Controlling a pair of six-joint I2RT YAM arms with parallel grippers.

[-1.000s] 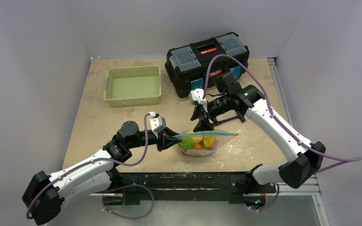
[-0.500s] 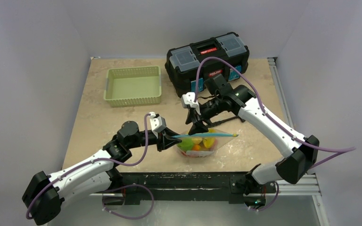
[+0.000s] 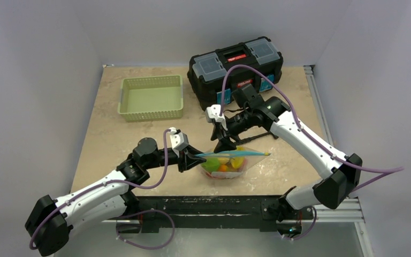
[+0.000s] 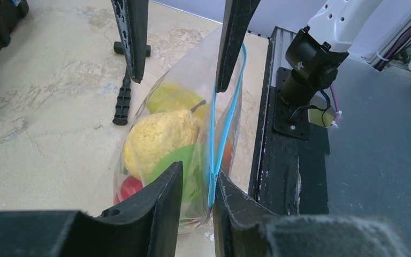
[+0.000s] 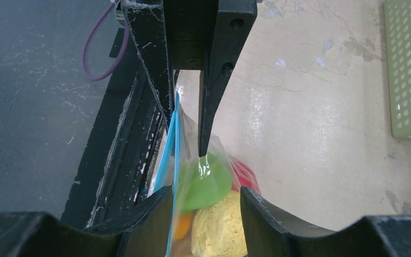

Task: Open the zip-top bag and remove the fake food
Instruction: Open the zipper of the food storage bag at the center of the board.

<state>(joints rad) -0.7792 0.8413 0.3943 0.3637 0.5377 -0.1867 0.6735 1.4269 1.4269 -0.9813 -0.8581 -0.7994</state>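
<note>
The zip-top bag (image 3: 230,163) stands upright near the table's front edge, its teal zip strip (image 3: 235,153) stretched level along the top. Fake food fills it: a yellow pear (image 4: 160,134), a green piece (image 5: 208,182), a red one (image 5: 246,174) and an orange one (image 5: 182,225). My left gripper (image 3: 197,156) is part shut around the bag's left end, with the strip against one finger (image 4: 230,209). My right gripper (image 3: 226,145) hangs over the middle of the bag and is open. Its fingers (image 5: 150,219) straddle the strip and the film just below.
A green basket (image 3: 151,97) sits at the back left and a black toolbox (image 3: 235,67) at the back centre. A black hammer (image 4: 122,99) lies on the table just behind the bag. The black frame rail (image 3: 219,203) runs along the near edge.
The right arm moved a little left and down over the bag's top. It has held there since. The left gripper and the bag stayed put.
</note>
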